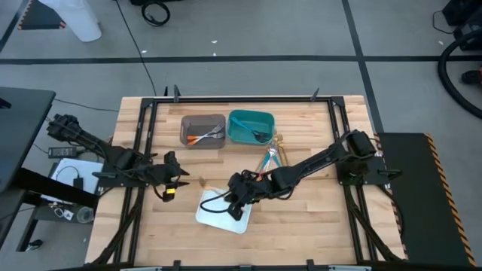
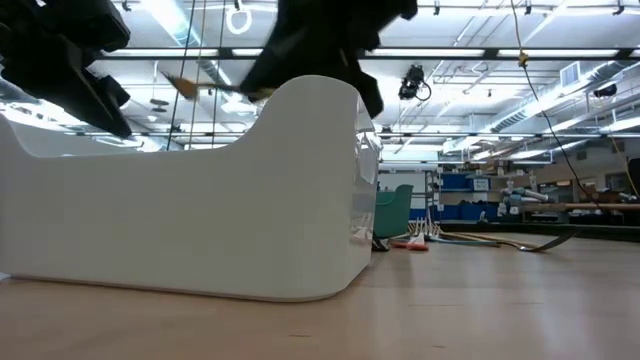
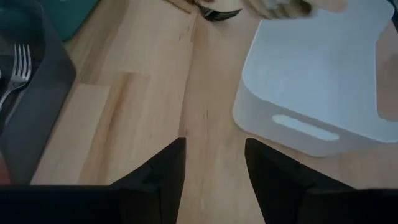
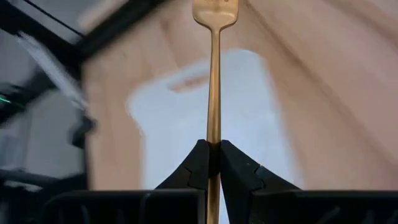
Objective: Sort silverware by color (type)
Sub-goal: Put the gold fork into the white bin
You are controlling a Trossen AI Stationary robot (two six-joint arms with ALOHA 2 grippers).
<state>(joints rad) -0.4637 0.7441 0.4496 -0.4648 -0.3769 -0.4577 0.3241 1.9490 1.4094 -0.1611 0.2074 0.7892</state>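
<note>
My right gripper [image 4: 213,152] is shut on a gold fork [image 4: 214,74] and hangs over the white square tray [image 1: 218,214]. The fork's head [image 1: 202,181] reaches past the tray's far left corner. My left gripper [image 3: 214,165] stands open above bare table left of the tray, holding nothing. The grey bin [image 1: 203,130] holds orange-handled pieces and a fork. The teal bin [image 1: 251,126] holds teal pieces. Several loose pieces of silverware [image 1: 273,156] lie on the table just in front of the teal bin. My right gripper pinches the gold fork's slim handle [image 4: 213,134] between its two fingers. The fork runs straight on ahead of the fingers, head end away from them. The fingers slant down toward the table's left. The fork is lifted clear above the white tray.
The two bins stand side by side at the table's far middle. A black frame runs along the table's edges [image 1: 143,150]. The white tray's wall [image 2: 200,210] fills the low view's front. Bare wood lies between the tray and my left gripper.
</note>
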